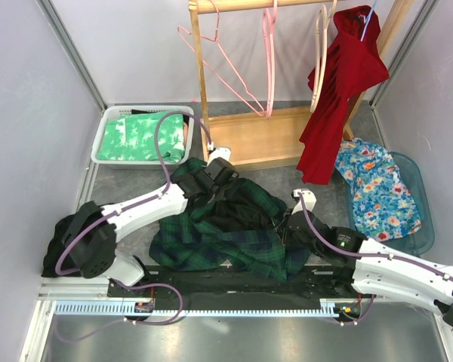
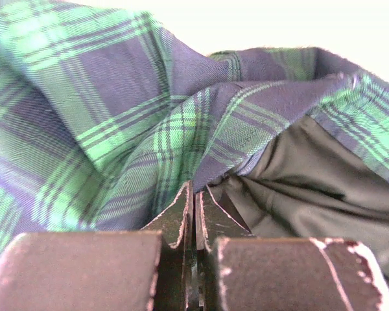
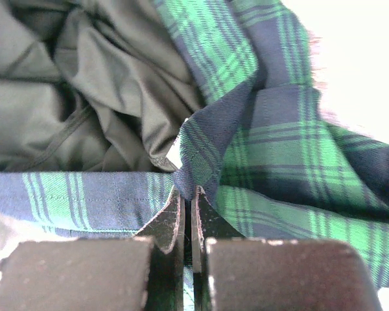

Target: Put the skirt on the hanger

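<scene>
The plaid skirt (image 1: 226,226) lies crumpled by the table's (image 1: 124,185) near edge, with the left gripper (image 2: 196,193) and right gripper (image 3: 187,194) each pinching its cloth. Pink hangers (image 1: 269,60) and a red dress (image 1: 343,83) hang on the rack (image 1: 264,136) behind.

The grey bench (image 1: 117,192) carries a crumpled plaid skirt (image 1: 211,241) at its middle. A white basket (image 1: 100,141) of green cloth (image 1: 140,136) sits far left, a wooden rack (image 1: 264,139) behind the skirt, a teal tub (image 1: 429,226) of floral cloth (image 1: 377,188) at right, and a black cloth (image 1: 54,255) at the left edge.
</scene>
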Controlling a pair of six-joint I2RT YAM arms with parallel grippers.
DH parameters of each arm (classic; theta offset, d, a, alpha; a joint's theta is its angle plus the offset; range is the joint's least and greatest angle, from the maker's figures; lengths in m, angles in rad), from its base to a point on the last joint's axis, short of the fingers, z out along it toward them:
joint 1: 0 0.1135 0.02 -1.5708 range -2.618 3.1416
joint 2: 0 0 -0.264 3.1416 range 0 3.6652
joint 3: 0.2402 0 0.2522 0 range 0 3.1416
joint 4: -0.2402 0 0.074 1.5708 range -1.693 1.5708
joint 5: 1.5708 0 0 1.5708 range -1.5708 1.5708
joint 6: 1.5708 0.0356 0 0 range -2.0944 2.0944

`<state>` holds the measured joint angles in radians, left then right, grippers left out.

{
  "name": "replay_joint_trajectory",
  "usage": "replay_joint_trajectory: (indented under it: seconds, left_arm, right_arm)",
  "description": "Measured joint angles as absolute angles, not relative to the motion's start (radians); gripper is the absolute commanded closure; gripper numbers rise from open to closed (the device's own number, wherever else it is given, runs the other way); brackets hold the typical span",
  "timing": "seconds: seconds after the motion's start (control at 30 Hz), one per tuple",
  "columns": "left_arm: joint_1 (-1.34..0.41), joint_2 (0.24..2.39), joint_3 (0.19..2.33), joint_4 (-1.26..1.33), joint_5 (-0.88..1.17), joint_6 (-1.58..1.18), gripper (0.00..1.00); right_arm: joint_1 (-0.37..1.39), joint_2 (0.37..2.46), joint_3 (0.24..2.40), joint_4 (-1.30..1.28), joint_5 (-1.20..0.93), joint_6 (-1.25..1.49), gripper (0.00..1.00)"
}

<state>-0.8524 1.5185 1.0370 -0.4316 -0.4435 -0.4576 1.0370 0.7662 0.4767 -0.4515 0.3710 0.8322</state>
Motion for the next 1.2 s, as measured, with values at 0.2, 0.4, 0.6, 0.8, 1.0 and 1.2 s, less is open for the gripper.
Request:
replay_joint_trajectory:
  seconds: [0.2,0.4,0.6,0.8,1.0,1.2]
  left_arm:
    - [-0.852,1.375,1.096,-0.532,-0.466,-0.458,0.98]
    - [-0.852,1.207,1.219,-0.677,-0.536,-0.458,0.98]
    - [-0.852,1.098,1.388,-0.811,-0.603,-0.453,0.98]
    - [-0.852,1.027,1.528,-0.918,-0.659,-0.439,0.98]
    - [-0.857,0.959,1.565,-0.945,-0.643,-0.437,0.98]
    - [-0.855,0.907,1.295,-0.918,-0.626,-0.485,0.98]
  right_arm:
    - [1.037,0.766,0.569,-0.580,0.482,0.838,1.00]
    - [1.037,0.836,0.880,-0.719,0.670,0.779,1.00]
    - [1.037,0.881,1.191,-0.777,0.798,0.636,1.00]
    - [1.037,0.904,1.445,-0.787,0.840,0.498,1.00]
    - [1.044,0.890,1.465,-0.752,0.795,0.460,1.00]
    - [1.042,0.822,1.137,-0.703,0.765,0.549,1.00]
